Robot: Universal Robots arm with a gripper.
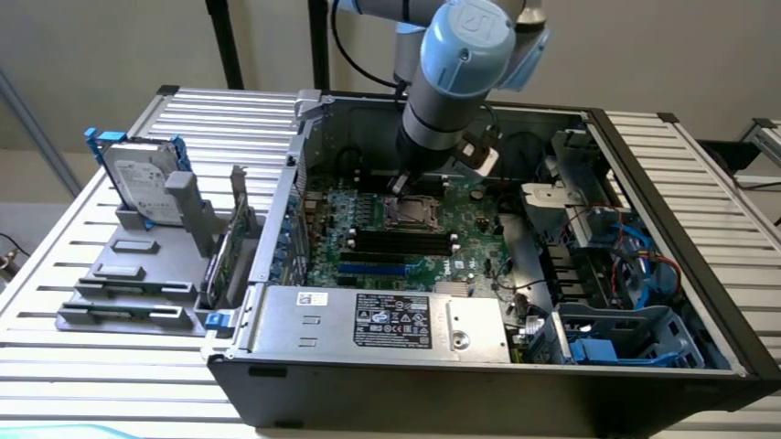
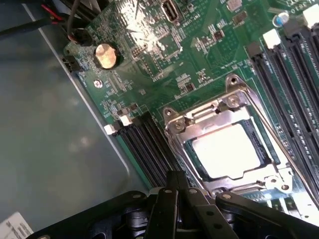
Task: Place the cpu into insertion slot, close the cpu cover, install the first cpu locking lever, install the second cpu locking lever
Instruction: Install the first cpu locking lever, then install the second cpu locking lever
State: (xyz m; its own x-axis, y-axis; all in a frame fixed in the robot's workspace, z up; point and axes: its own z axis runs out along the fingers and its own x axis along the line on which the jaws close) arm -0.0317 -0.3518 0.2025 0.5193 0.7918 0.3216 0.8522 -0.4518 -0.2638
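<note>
The cpu (image 2: 230, 151) lies seated in the insertion slot (image 2: 259, 149) on the green motherboard (image 2: 149, 45), with the cpu cover (image 2: 199, 117) closed down over it as a silver frame. The gripper (image 2: 177, 191) hovers just beside the slot's rim, its black fingers drawn together on nothing. A badly aimed push there could, I judge, scrape the cover or the neighbouring memory slots (image 2: 144, 144).

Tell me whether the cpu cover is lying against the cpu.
Touching. In the wrist view the cpu cover is folded flat over the insertion slot, its frame overlapping the edges of the cpu, whose pale face fills the window.
</note>
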